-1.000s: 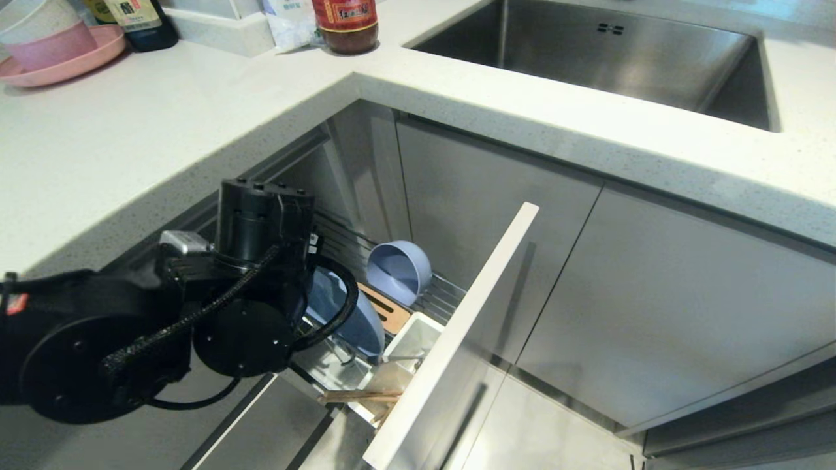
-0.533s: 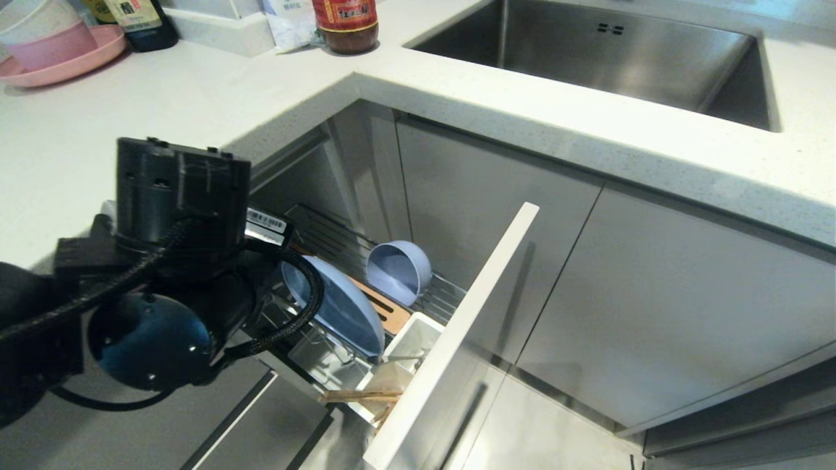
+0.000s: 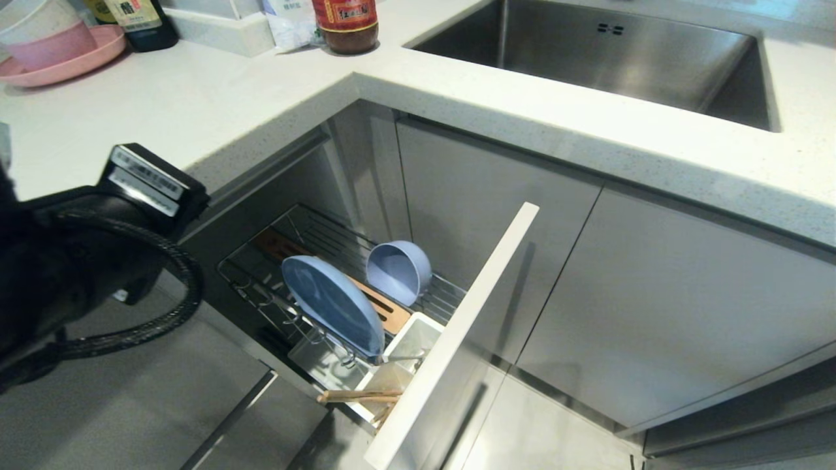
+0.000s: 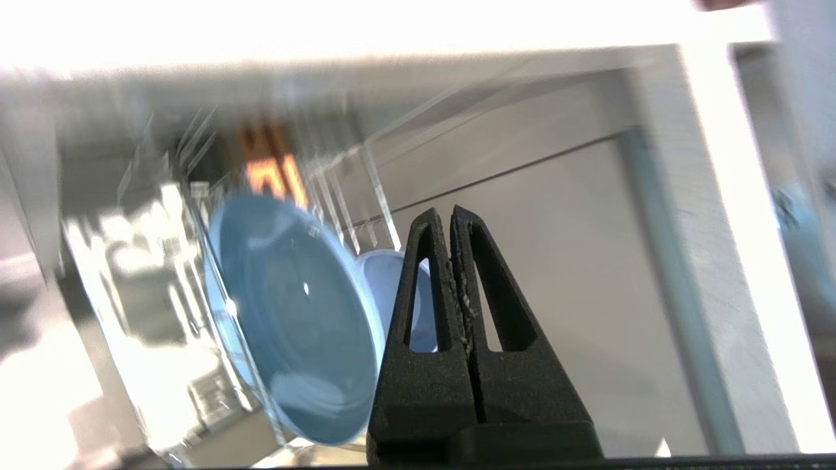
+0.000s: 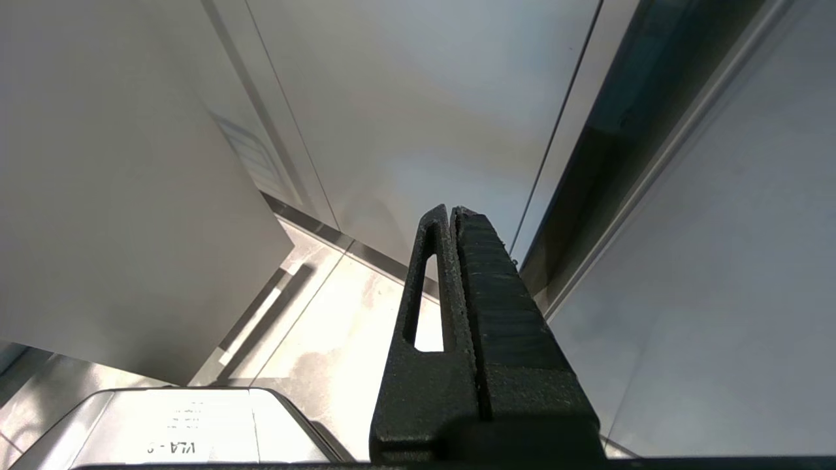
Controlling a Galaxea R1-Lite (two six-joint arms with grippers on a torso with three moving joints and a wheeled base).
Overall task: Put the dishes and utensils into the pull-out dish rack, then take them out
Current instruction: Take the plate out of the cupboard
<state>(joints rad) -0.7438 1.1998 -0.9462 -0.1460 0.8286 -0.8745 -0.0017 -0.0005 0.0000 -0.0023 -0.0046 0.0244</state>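
Pull-out dish rack (image 3: 261, 287) drawn out from below the counter (image 3: 196, 104) at its inner corner, its pale front panel (image 3: 457, 333) standing ajar toward the viewer. The light blue plate (image 3: 333, 303) stands on edge between the rack's prongs near the middle; the blue-grey bowl (image 3: 400, 269) lies tipped on its side just behind it, toward the cabinet doors. A slotted wooden strip (image 3: 385, 313) runs between them. At the front corner of the rack the white cutlery cup (image 3: 408, 346) holds the chopsticks (image 3: 359, 395), which jut out over its rim toward the left; the spoon (image 3: 398, 358) shows only as a thin metal handle beside the plate's lower edge. The left gripper (image 4: 452, 212) is closed on nothing, its fingers pressed together; in the left wrist view it points at the rack from well apart, the plate (image 4: 294, 313) to one side of the fingers and the bowl (image 4: 392, 294) partly behind them. The left arm (image 3: 85, 261) lies at the left edge of the head view. The right gripper (image 5: 450, 210), likewise closed and empty, hangs parked near the floor before the cabinet fronts. Compared with a second ago, the left arm has drawn back from over the rack, uncovering the plate and the rear prongs; plate, bowl and utensils keep their places.
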